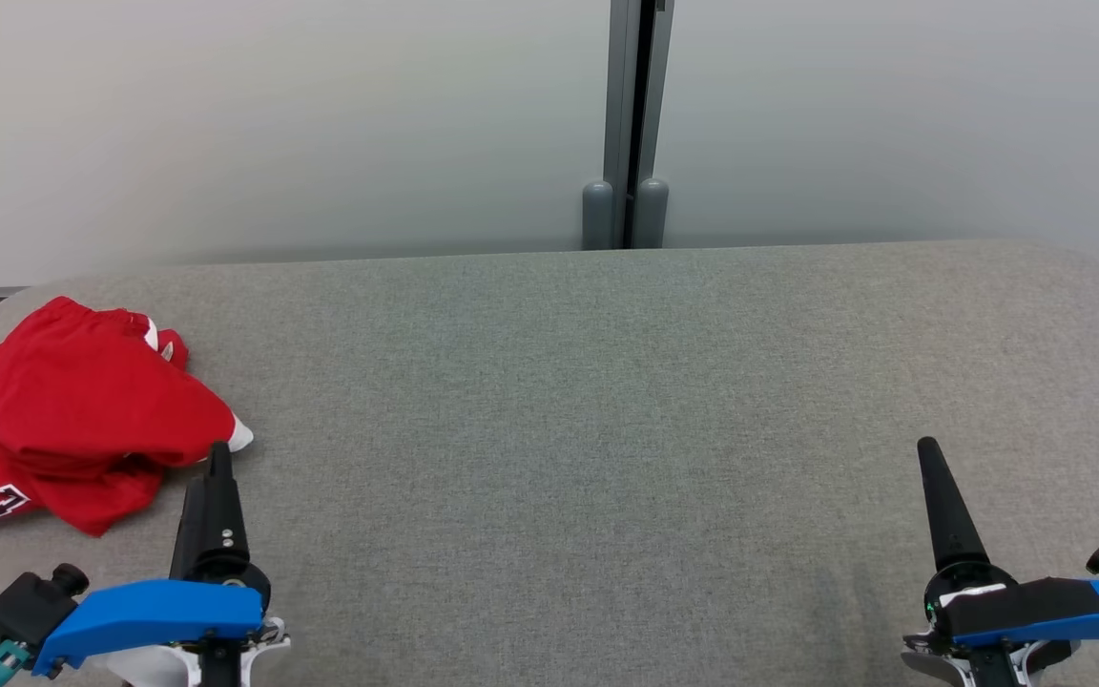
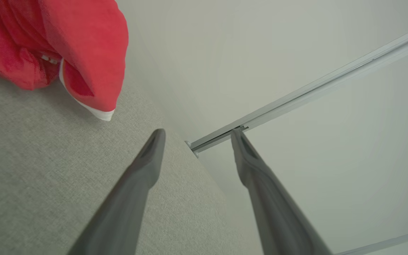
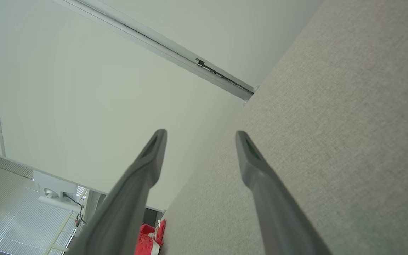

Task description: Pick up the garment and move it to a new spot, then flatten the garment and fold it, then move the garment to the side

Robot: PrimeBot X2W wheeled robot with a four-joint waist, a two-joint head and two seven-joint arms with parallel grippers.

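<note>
Item: garment [image 1: 82, 410], red with white trim, crumpled in a heap at the left edge of the head view, on the grey padded surface [image 1: 607, 401].

Left gripper [image 2: 197, 134]: fingers spread, nothing held. Its tip is seen just beside the heap's lower right hem.

Right gripper [image 3: 200, 132]: fingers spread, empty, at the lower right of the head view, well apart from the cloth.

Hazards, as judged: only a loose outer fold may be pinched, so the heap would be dragged rather than lifted. Because the cloth lies close to the surface's rounded edge, it could be pushed off.
</note>
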